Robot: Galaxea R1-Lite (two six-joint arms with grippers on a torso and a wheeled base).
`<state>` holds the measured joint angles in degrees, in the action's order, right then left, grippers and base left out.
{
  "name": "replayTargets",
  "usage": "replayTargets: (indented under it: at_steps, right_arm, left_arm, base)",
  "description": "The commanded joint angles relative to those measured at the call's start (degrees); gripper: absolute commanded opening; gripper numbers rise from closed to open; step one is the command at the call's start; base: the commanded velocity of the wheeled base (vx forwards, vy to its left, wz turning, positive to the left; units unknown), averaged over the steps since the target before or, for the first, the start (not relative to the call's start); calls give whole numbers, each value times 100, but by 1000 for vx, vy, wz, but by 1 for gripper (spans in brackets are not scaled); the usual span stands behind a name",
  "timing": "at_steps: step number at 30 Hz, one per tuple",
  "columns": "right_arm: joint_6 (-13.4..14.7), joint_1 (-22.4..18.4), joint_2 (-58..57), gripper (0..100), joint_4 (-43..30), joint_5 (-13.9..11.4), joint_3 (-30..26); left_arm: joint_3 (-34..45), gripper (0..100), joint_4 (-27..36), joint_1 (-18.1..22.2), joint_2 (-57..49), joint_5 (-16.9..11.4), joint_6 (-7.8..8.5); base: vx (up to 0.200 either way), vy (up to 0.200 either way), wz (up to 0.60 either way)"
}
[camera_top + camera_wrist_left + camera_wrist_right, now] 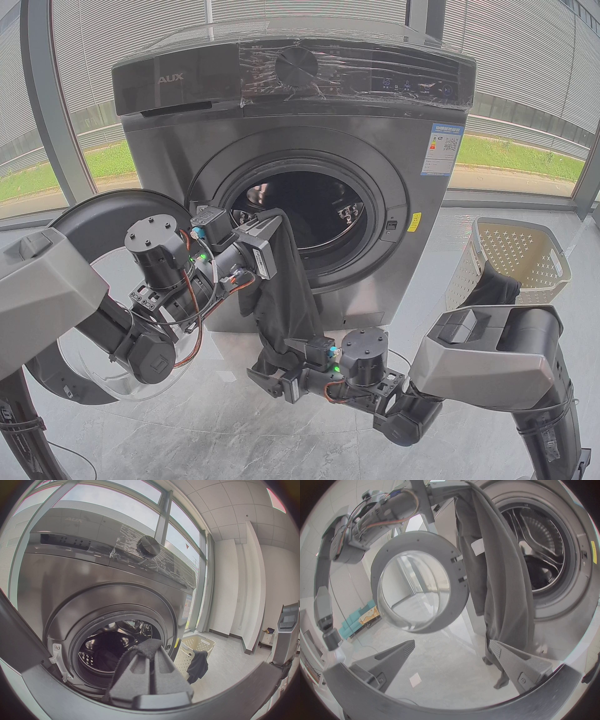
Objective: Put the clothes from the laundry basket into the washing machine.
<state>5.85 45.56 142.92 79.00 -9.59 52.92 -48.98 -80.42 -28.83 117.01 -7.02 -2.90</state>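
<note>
The grey washing machine [294, 125] stands ahead, its round door [106, 225] swung open to the left. My left gripper [265, 226] is shut on the top of a long black garment [284, 294] and holds it up at the drum opening [306, 212]. The cloth hangs down to the floor. In the left wrist view the pinched fabric [147, 645] shows between the closed fingers [137, 673]. My right gripper [265, 378] is open, low near the floor beside the garment's hanging lower end [503, 611]. The white laundry basket [531, 250] sits at the right with a dark garment [494, 287] draped over its rim.
The open door [418, 580] juts out on the left of the machine, close to my left arm. Dark clothing lies inside the drum [106, 658]. Light tiled floor [219, 425] stretches in front of the machine. Glass walls stand behind.
</note>
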Motion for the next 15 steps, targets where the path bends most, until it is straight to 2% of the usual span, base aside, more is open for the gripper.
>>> replayTargets:
  at_steps: [1, 7, 10, 11, 15]
  right_arm:
    - [136, -91, 456, 100, -86, 10, 1353]
    - [136, -381, 702, 100, -51, 168, 1854]
    - [136, -460, 693, 100, -112, 309, 1880]
    - [118, -565, 684, 100, -112, 467, 1889]
    - [30, -803, 684, 100, -121, 661, 1836]
  left_arm:
    - [20, 0, -9, 0, -37, 25, -9]
    - [91, 0, -35, 9, -55, 25, -17]
    - [91, 0, -35, 18, -55, 25, -17]
    - [82, 0, -35, 18, -55, 25, -17]
    - [82, 0, -35, 27, -64, 34, -17]
  base:
    - [0, 0, 0]
    - [0, 0, 0]
    - [0, 0, 0]
    - [0, 0, 0]
    - [0, 0, 0]
